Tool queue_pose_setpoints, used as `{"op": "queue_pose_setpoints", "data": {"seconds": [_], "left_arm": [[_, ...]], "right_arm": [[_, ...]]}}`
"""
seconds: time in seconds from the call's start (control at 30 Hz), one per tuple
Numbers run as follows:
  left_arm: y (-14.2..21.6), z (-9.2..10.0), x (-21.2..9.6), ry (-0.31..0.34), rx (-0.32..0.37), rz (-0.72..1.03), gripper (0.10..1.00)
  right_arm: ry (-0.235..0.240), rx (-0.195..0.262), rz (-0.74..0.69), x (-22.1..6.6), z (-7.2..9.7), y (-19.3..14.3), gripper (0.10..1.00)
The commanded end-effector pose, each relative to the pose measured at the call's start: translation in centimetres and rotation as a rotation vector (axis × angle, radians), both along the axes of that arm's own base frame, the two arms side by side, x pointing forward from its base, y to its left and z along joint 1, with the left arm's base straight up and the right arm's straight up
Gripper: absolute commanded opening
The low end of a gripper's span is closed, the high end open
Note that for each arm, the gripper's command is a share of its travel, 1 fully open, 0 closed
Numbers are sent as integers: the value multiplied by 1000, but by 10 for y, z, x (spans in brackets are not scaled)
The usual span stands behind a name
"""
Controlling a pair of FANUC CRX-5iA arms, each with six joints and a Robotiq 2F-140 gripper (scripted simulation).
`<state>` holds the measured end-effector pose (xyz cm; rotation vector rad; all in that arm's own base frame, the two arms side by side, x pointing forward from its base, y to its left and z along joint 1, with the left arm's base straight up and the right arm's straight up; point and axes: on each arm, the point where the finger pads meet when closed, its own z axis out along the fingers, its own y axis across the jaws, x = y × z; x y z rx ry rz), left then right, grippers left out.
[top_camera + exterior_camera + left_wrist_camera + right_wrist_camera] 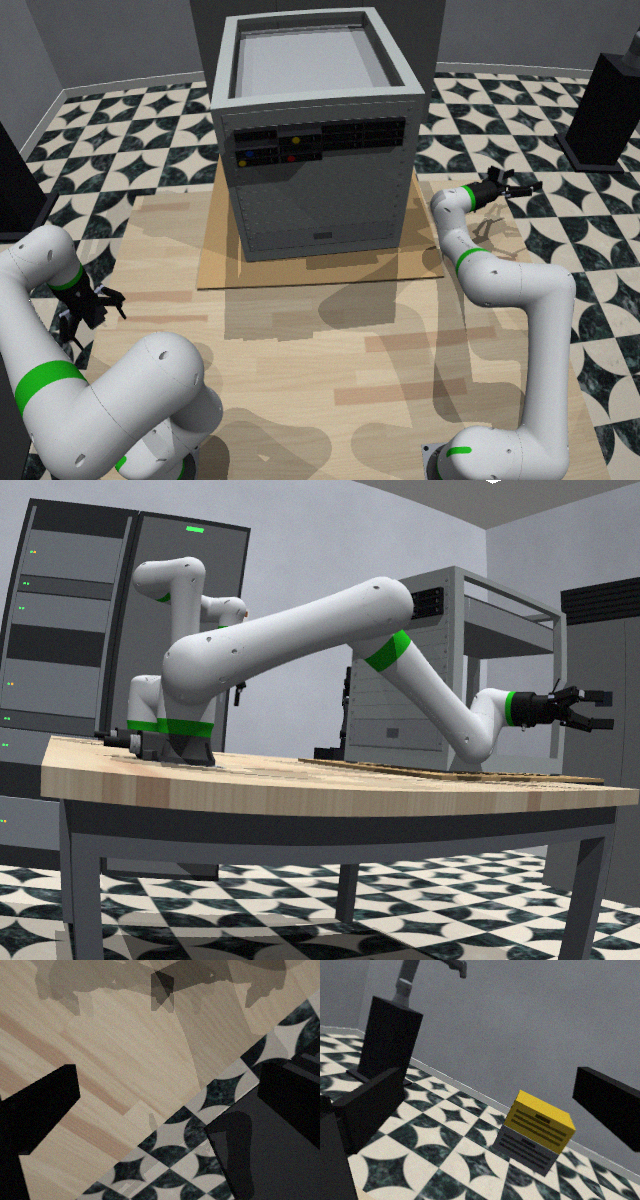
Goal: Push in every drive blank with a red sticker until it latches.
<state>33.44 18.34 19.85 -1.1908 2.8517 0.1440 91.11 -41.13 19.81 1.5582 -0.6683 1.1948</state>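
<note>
The grey rack (320, 201) (382, 702) stands upright on a tan board (217, 273). Its black drive bays are high on the front. A red sticker (291, 158) shows on a lower blank left of centre. A yellow sticker (295, 140) is above it; a blue sticker (249, 153) and another yellow sticker (241, 163) are further left. Some left-hand blanks seem to stand out; how far is unclear. My left gripper (102, 330) (169, 1080) is open and empty, left of the rack near the table edge. My right gripper (526, 179) (610, 710) (489, 1083) is open and empty, right of the rack.
The wooden table (289, 377) (330, 801) carries both arm bases. A black pedestal (594, 113) (390, 1040) stands on the floor at the right. A yellow box (540, 1120) sits on a grey one beyond my right gripper. A tall cabinet (67, 635) stands behind.
</note>
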Motion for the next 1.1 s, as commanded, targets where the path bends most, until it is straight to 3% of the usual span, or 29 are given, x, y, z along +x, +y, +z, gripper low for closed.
{"op": "queue_pose_setpoints", "data": {"seconds": [0.0,0.47,0.53,1.07], "left_arm": [[7,2,-1,-4,-1,72,1000],[76,17,-25,-50,-16,714,1000],[76,17,-25,-50,-16,714,1000],[149,33,-68,-96,-24,1434,1000]], "right_arm": [[-3,-1,0,0,2,0,1000],[1,-6,5,-2,4,4,1000],[1,-6,5,-2,4,4,1000],[20,-37,37,-14,13,28,1000]]}}
